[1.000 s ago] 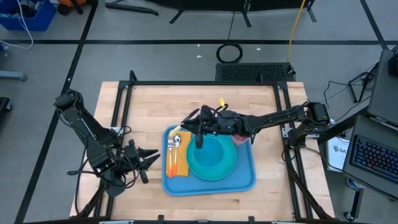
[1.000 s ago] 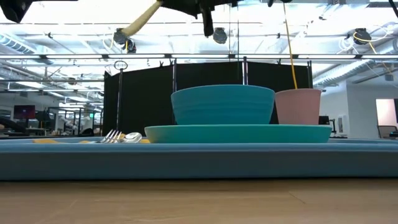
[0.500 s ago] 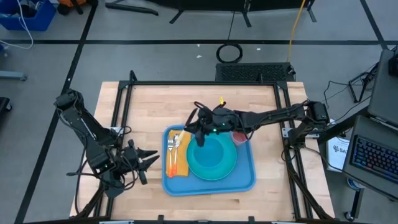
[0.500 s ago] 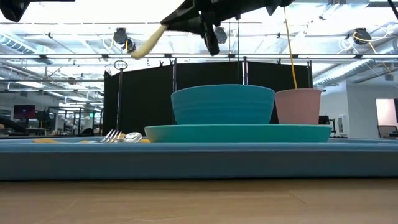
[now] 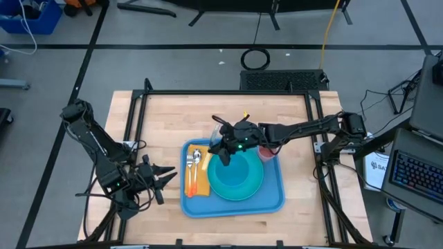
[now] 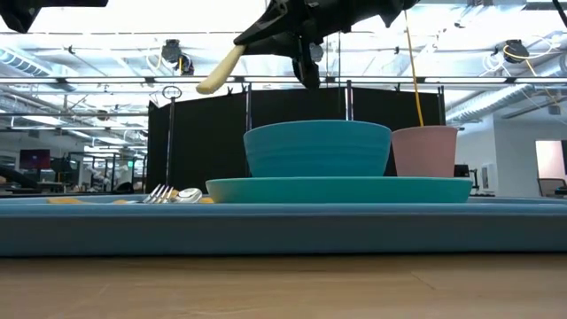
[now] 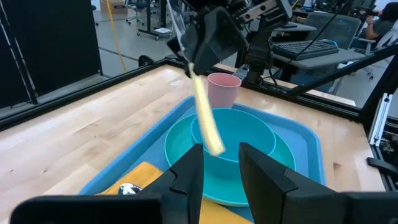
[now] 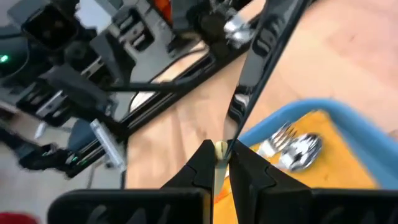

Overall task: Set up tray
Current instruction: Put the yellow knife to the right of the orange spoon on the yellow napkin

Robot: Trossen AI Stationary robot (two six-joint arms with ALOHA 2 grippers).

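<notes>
The tray [image 5: 273, 197] is lying on the wooden table [image 5: 166, 117], near its front edge, already carrying a teal plate [image 5: 250, 185] with a teal bowl [image 6: 317, 148] on it, a pink cup [image 6: 425, 151] at the far corner, and a fork [image 8: 278, 138] and spoon [image 8: 303, 149] resting on an orange napkin [image 5: 201, 187]. The right gripper [image 5: 220, 140] is hanging above the tray's far edge, its fingers pressed together on the handle end of a cream-coloured knife [image 6: 219, 71]. Over the last second this pincer has been moving down toward the tray, and the knife is still slanting downward from its fingertips. That is suggesting the knife is being brought down to be laid beside the fork and spoon, which are sitting below and just to the side of the pincer. The left gripper [image 5: 165, 174] is waiting well apart from the tray, raised over the table, its fingers spread with nothing between them.
</notes>
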